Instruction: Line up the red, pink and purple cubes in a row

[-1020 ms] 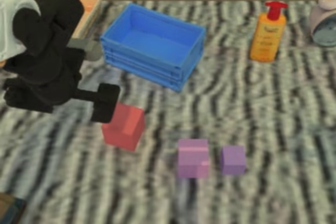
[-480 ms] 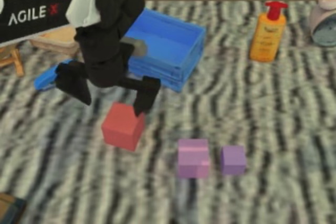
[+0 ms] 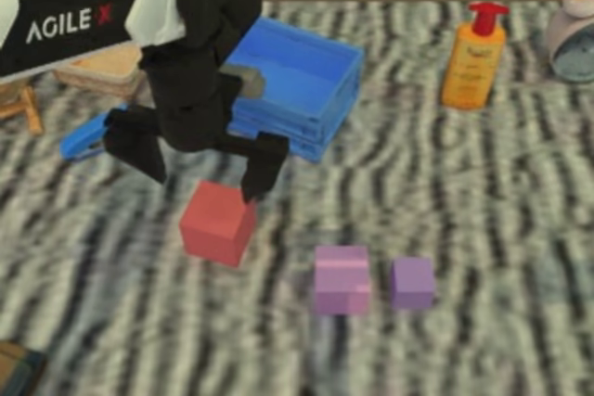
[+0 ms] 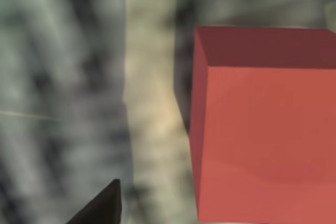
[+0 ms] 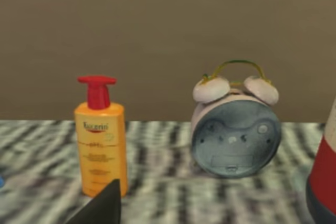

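The red cube (image 3: 218, 222) rests on the striped cloth, left of the pink cube (image 3: 341, 278) and the small purple cube (image 3: 412, 282), which sit side by side a little nearer the front. My left gripper (image 3: 202, 166) hangs open just behind and above the red cube, one finger to each side and neither touching it. In the left wrist view the red cube (image 4: 262, 129) fills the frame close up, beside one dark fingertip (image 4: 102, 208). The right gripper is out of the top view; its wrist view shows one fingertip (image 5: 102, 205) set far to one side.
A blue crate (image 3: 306, 57) stands behind the left arm. An orange pump bottle (image 3: 475, 57) and an alarm clock (image 3: 575, 34) are at the back right. A wooden stand (image 3: 97, 67) and a blue tool (image 3: 79, 141) lie at the left.
My left arm has swung right from the table's left side until its open fingers hang over the red cube. None of the cubes has moved.
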Controlling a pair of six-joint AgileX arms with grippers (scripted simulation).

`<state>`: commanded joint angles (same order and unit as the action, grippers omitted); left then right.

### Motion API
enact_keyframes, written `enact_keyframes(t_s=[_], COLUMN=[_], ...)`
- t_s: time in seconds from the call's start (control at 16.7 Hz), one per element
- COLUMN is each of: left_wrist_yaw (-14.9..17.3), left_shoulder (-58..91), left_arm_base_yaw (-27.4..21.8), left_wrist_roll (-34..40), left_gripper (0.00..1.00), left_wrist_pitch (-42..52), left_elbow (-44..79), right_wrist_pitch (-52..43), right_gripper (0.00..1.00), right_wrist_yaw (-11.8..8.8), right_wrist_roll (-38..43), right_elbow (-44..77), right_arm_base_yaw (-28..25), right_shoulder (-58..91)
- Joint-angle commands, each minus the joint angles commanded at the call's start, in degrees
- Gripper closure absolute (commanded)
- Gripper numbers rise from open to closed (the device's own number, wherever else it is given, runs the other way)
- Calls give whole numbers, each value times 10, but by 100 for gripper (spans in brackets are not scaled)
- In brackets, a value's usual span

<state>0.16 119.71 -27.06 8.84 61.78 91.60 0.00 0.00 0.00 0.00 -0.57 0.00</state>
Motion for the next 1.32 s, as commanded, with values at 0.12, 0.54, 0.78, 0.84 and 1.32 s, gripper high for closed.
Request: enact_keyframes(t_s=[0.12,0.54,0.78,0.84,1.32], left_wrist_yaw=[0,0,0,0,0], left_shoulder=[10,76,79,79,79], left_arm_base_yaw=[-1,-2,-2,-2,-2], left_wrist_roll=[-1,-1,-1,-1,-1], left_gripper=[0,0,0,8,68], left_wrist_pitch=[-21,-166,-170,-170,-170], left_elbow=[-14,-90,-93,-93,-93], right_wrist_pitch=[0,0,0,0,0], right_gripper=[0,0,0,0,0], right_wrist_yaw=[0,0,0,0,0], right_wrist_roll=[0,0,0,0,0], right_elbow=[0,0,0,0,0], right_arm_base_yaw=[0,0,0,0,0], right_shoulder=[0,0,0,0,0])
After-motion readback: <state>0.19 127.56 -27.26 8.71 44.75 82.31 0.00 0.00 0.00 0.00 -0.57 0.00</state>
